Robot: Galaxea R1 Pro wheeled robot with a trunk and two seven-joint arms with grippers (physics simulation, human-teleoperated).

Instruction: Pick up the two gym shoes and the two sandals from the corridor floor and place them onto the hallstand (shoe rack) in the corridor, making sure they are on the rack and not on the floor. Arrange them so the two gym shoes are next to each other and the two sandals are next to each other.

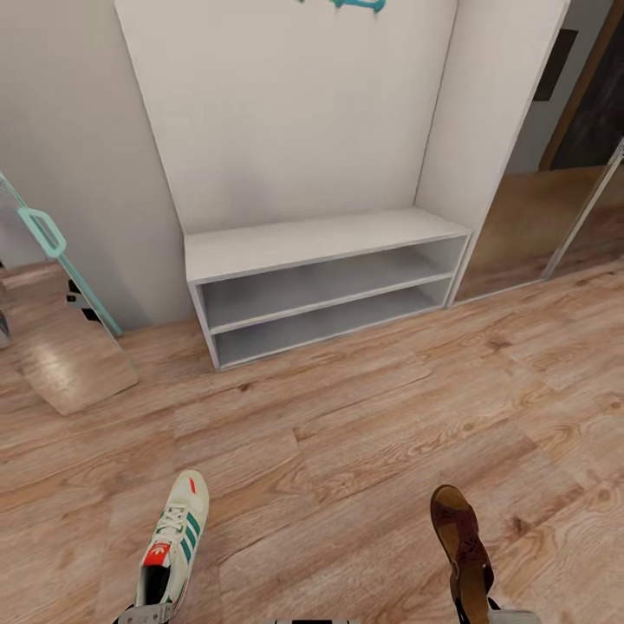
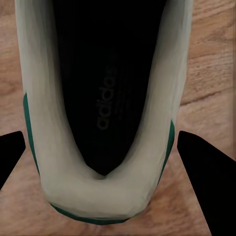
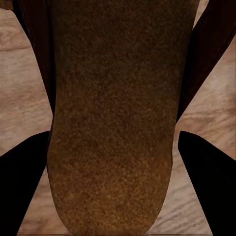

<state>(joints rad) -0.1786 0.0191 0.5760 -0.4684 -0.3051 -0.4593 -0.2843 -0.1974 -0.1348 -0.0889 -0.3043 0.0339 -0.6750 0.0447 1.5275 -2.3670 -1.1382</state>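
Head view: hallstand (image 1: 321,251) stood upper centre of the frame against a white wall panel (image 1: 286,104), pale grey-white, two open shelf levels under a flat top. Both shelf levels and the top carried no shoes. Wood-plank corridor floor (image 1: 347,416) filled the lower half of the frame.

One gym shoe (image 1: 176,542) sat at lower left of the frame, toe toward the hallstand, white with green side stripes and a red-orange tongue patch. Its heel end met the left tool (image 1: 149,614) at the bottom edge; only a grey bit of the tool showed there. One sandal (image 1: 461,542) sat at lower right, dark brown, toe toward the hallstand, heel end at the right tool (image 1: 490,611) on the bottom edge.

Left wrist view: gym shoe heel and dark opening (image 2: 105,98) lay between the two dark fingers (image 2: 206,182), one on each side. Fingers stood spread wide, clear floor visible between each finger and the shoe. Whether any grip existed further back could not be told.

Right wrist view: sandal's tan footbed (image 3: 115,123) ran between the two dark fingers (image 3: 206,182), also spread to either side of the heel; contact could not be told.

A leaning mirror (image 1: 61,347) with a teal frame stood at left of the frame, a glass door (image 1: 537,217) at right.
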